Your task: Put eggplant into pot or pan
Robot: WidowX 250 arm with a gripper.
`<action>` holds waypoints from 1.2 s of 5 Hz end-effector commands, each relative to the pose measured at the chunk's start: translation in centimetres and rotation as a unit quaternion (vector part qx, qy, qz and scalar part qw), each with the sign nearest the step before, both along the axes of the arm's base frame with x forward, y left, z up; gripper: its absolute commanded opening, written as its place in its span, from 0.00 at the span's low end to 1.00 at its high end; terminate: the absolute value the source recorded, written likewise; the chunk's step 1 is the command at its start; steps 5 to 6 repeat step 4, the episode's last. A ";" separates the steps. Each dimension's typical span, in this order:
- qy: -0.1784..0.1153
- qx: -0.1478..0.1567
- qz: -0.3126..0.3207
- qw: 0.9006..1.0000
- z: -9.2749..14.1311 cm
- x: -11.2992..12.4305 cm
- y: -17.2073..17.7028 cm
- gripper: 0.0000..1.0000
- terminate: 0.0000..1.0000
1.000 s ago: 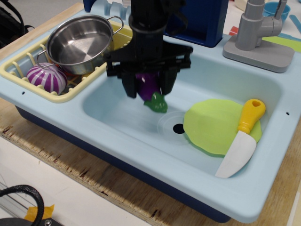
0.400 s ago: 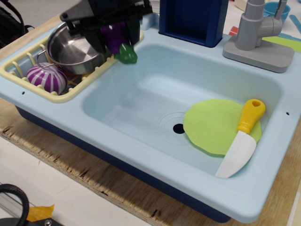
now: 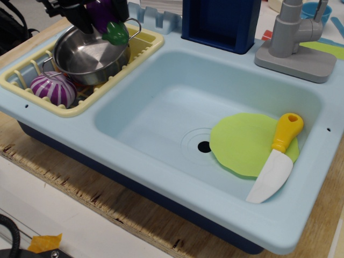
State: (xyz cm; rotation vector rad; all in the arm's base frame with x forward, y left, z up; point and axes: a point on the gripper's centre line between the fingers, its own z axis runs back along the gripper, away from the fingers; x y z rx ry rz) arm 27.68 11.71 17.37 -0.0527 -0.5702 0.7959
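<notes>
My gripper (image 3: 99, 16) is at the top left, shut on the purple eggplant (image 3: 102, 12), whose green stem cap (image 3: 116, 33) hangs down at its lower right. It holds the eggplant in the air over the far right part of the shiny steel pot (image 3: 88, 54). The pot stands in the yellow dish rack (image 3: 142, 42) left of the sink and looks empty. Most of the gripper is cut off by the top edge of the view.
A purple-and-white striped bulb (image 3: 52, 89) lies in the rack in front of the pot. The light blue sink (image 3: 161, 107) holds a green disc (image 3: 247, 142) and a yellow-handled toy knife (image 3: 277, 158). A grey faucet (image 3: 295, 37) and a dark blue box (image 3: 220, 21) stand behind.
My gripper has lifted the eggplant out of the sink basin and carried it up and to the left, from above the sink to over the pot.
</notes>
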 end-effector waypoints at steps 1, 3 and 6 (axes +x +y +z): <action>-0.025 0.004 -0.001 1.000 0.8 0.2 2.8 1.00 0.00; -0.015 -0.019 -0.010 1.000 -0.4 0.1 2.8 1.00 0.00; -0.015 -0.019 -0.010 1.000 -0.4 0.1 2.8 1.00 1.00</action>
